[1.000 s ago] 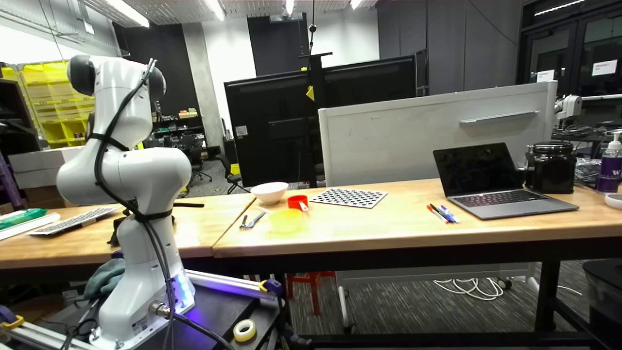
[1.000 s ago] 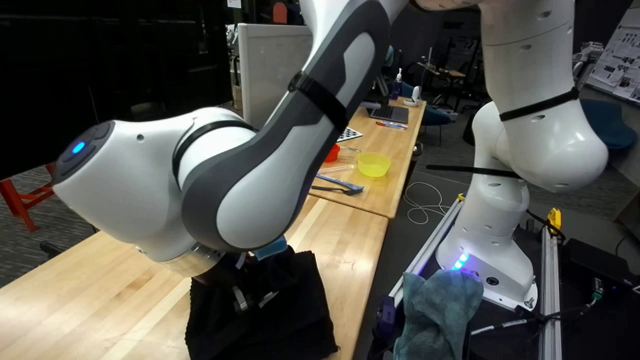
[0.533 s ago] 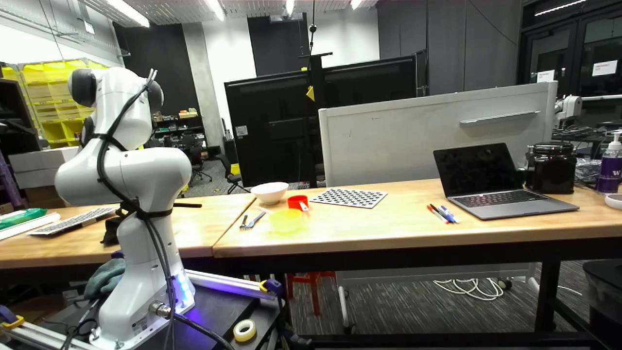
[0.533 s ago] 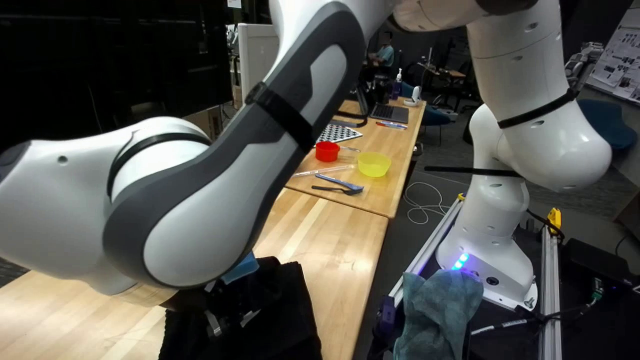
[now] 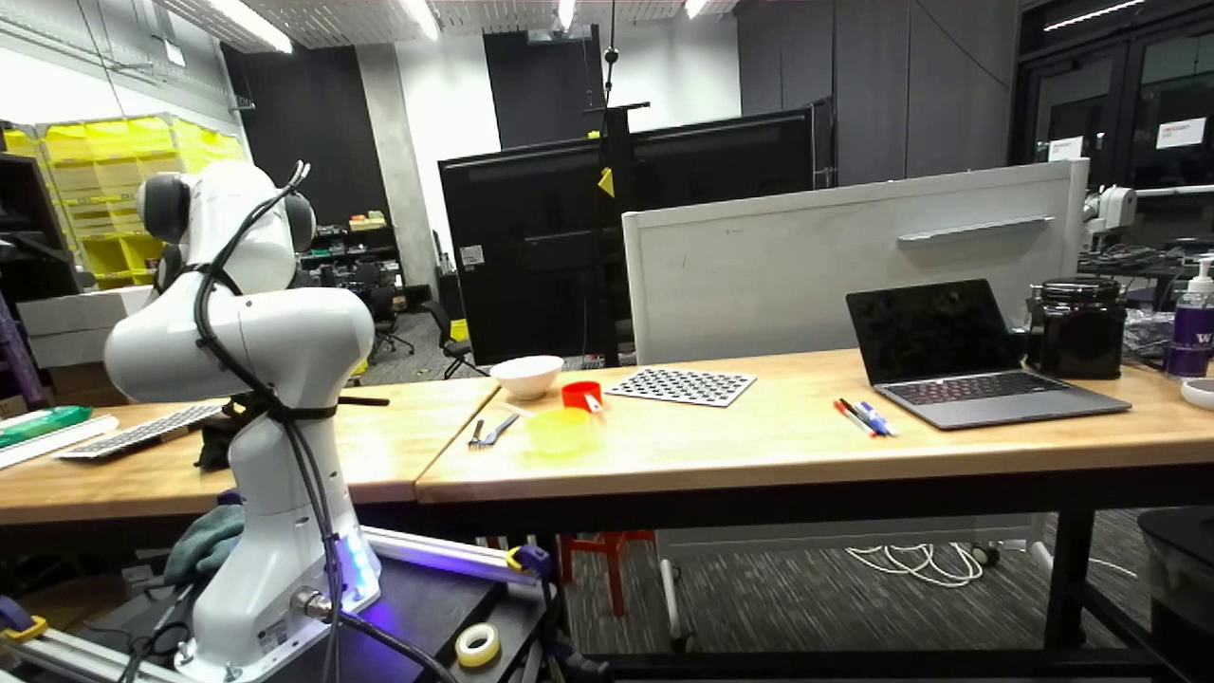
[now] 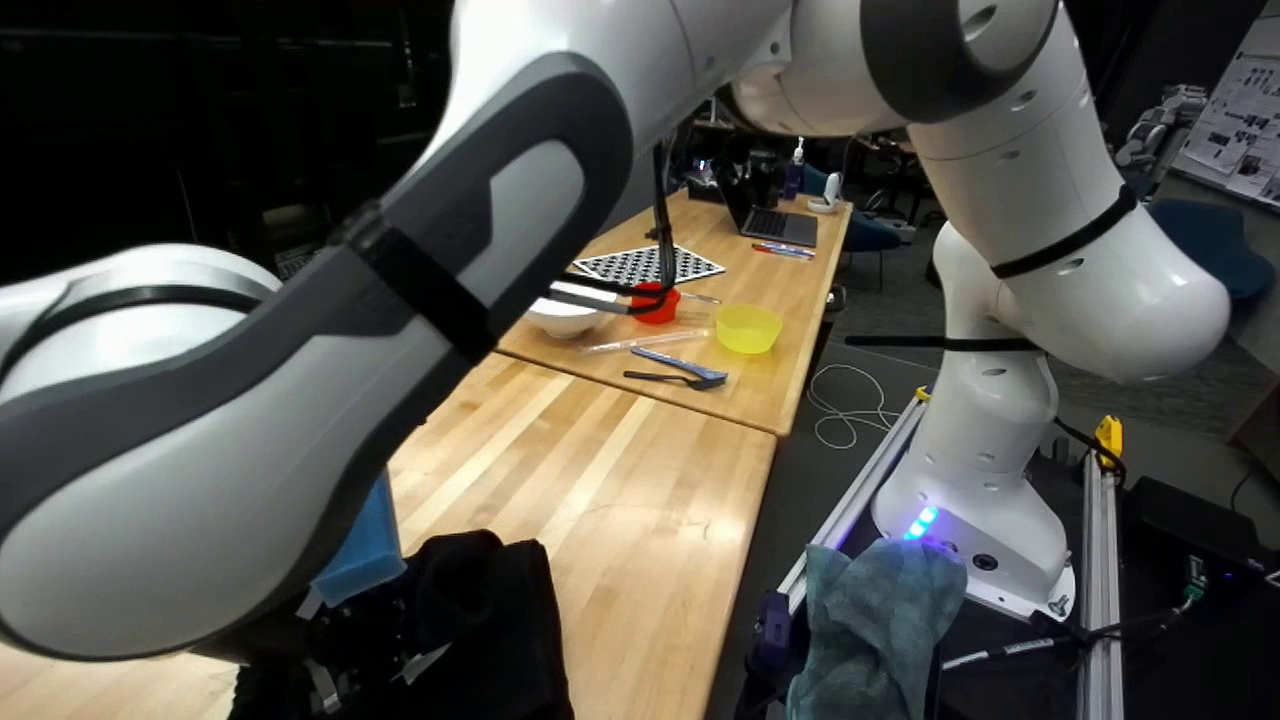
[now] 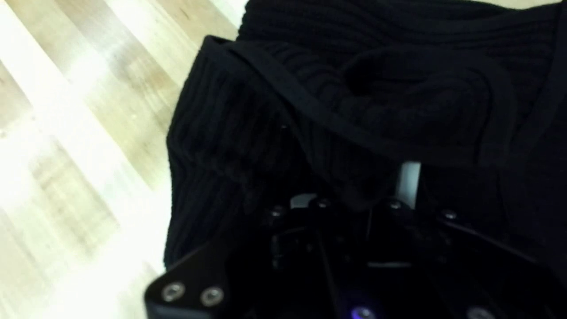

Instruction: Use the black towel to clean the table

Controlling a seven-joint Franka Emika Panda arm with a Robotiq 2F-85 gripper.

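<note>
Black towel [image 7: 248,124], ribbed and rumpled, lies on the wooden table [image 6: 620,560], its hem looped over. Your gripper [image 7: 355,192] pinches a fold of it. Only your wrist view resolves the ribbing; in both exterior views you see a yellow bowl [image 6: 748,330], outside the wrist frame.

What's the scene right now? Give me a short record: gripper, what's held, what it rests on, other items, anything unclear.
Gripper: shut
Holding: a bunched fold of the black towel, ribbed cloth
Resting on: the table, light striped wood
Adjoining table: white bowl, red cup, yellow bowl, checkered mat, laptop, markers
Beside the robot base: blue-green cloth, not in the grip
Unclear: how clean the wood is; glare washes out part of it in the wrist view
</note>
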